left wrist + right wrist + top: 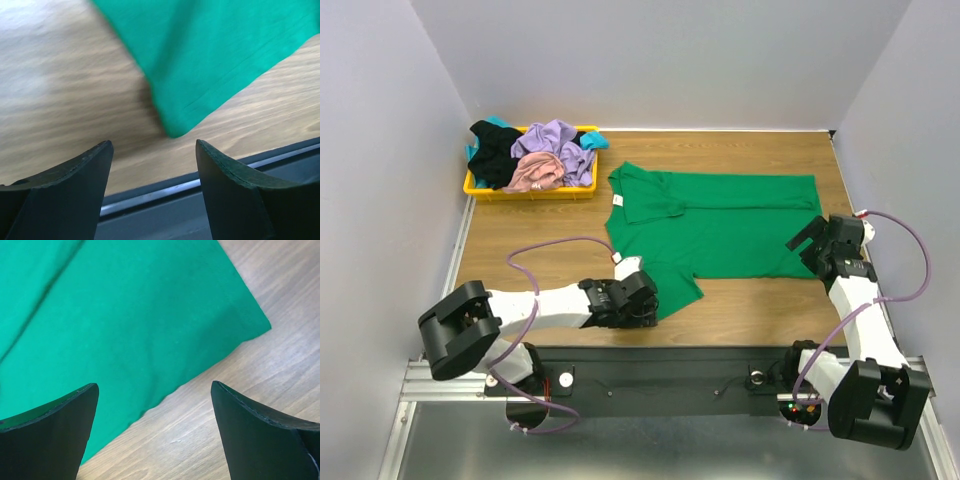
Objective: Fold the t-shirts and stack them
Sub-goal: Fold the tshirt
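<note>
A bright green t-shirt point(720, 225) lies spread on the wooden table, its far sleeve folded in, its neck to the left. My left gripper point(645, 300) is open and empty by the shirt's near sleeve corner point(175, 127), which lies just ahead of the fingers. My right gripper point(808, 240) is open and empty at the shirt's hem corner on the right point(250, 322). The green cloth point(125, 315) fills most of the right wrist view. Lavender point(558, 140), pink point(532, 172), black point(495, 150) and teal point(590, 140) shirts lie bunched in a yellow tray.
The yellow tray point(525, 192) stands at the far left corner of the table. The table's near edge and a metal rail point(175, 187) run just under my left gripper. Grey walls close in the table on three sides.
</note>
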### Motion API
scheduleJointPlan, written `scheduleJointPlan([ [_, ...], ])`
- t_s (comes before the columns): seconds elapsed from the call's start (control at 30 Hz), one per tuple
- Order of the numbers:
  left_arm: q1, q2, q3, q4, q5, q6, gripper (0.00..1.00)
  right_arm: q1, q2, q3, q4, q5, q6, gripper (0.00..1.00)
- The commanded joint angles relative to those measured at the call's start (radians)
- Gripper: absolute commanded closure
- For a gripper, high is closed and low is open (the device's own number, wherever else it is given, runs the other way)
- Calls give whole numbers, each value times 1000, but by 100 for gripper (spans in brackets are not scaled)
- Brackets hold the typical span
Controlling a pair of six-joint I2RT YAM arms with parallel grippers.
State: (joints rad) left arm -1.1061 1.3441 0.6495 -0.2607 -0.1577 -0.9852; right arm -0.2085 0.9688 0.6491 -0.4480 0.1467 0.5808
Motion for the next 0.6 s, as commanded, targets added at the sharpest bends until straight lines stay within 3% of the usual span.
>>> scheduleJointPlan([
  [0.0, -5, 65, 53, 43, -20, 0, 25, -5, 18, -17, 26, 56, 17, 0],
  [0.17, -5, 184, 131, -11, -46, 11, 41, -5, 1, -25, 25, 82, 14, 0],
  [0.23, -5, 213, 137, -17, -36, 17, 58, -5, -11, -28, 19, 122, 33, 0],
  [0.27, -5, 217, 133, -17, -28, 17, 72, -5, -12, -32, 17, 142, 43, 0],
  [0.3, -5, 222, 127, -20, -28, 19, 100, -5, -12, -37, 15, 148, 51, 0],
  [0.57, -5, 191, 148, -26, -65, 29, 100, -11, 100, -42, 11, 252, 152, 0],
])
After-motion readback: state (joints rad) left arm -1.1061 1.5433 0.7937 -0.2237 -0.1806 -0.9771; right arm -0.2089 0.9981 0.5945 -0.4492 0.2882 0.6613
